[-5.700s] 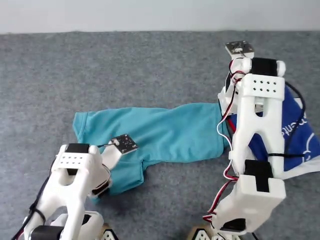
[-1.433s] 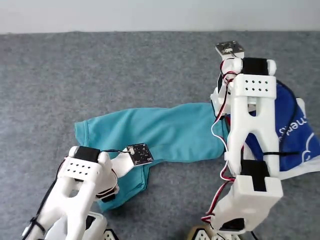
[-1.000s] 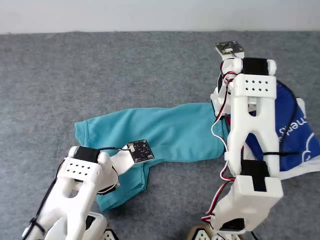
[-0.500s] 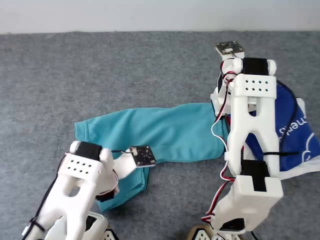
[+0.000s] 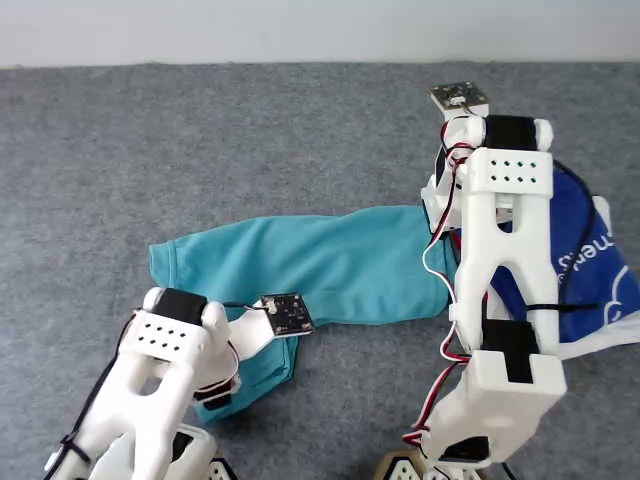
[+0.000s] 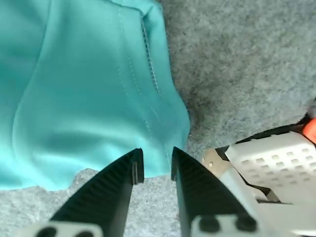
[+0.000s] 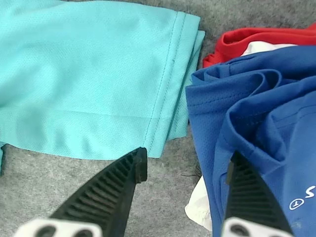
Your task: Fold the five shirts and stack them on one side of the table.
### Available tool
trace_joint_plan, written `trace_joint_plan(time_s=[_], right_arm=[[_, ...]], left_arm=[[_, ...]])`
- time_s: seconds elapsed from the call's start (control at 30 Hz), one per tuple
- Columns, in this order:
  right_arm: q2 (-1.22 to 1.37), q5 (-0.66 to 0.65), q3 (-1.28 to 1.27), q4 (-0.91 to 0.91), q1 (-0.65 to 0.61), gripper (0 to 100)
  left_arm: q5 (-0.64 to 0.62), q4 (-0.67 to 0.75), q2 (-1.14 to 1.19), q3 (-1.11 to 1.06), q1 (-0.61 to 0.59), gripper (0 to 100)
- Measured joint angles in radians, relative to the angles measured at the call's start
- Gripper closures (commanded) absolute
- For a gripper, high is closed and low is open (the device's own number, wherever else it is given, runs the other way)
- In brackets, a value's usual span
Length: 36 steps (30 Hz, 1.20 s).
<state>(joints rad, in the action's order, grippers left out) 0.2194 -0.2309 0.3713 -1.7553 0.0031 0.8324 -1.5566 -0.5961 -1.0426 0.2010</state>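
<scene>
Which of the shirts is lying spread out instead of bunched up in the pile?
The teal shirt, stretched across the middle of the table; the blue shirt, red shirt and white shirt sit crumpled together beside it.

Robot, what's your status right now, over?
Left gripper open at hem of teal shirt. Right gripper open, between teal shirt and blue shirt.

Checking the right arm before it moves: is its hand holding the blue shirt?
No, the right hand is partly open, poised between the teal shirt and the blue shirt with nothing gripped.
</scene>
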Motion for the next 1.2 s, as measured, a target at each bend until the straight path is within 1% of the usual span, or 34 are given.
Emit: trace_joint_plan(time_s=[0.2,0.3,0.43,0.7,0.9,0.97,1.2], right_arm=[[0.0,0.0,0.0,0.0,0.0,74.2],[0.0,0.0,0.0,0.0,0.0,74.2],[0.0,0.0,0.0,0.0,0.0,74.2],[0.0,0.0,0.0,0.0,0.0,74.2],[0.0,0.0,0.0,0.0,0.0,74.2],[0.0,0.0,0.0,0.0,0.0,74.2],[0.0,0.0,0.0,0.0,0.0,74.2]], left_arm=[[0.0,0.006,0.0,-0.003,0.103,89],[0.0,0.061,0.0,-0.048,0.138,90],[0.0,0.163,0.0,-0.117,0.147,90],[0.0,0.187,0.0,-0.127,0.149,90],[0.0,0.278,0.0,-0.186,0.149,98],[0.0,0.298,0.0,-0.187,0.149,99],[0.0,0.302,0.0,-0.189,0.149,99]])
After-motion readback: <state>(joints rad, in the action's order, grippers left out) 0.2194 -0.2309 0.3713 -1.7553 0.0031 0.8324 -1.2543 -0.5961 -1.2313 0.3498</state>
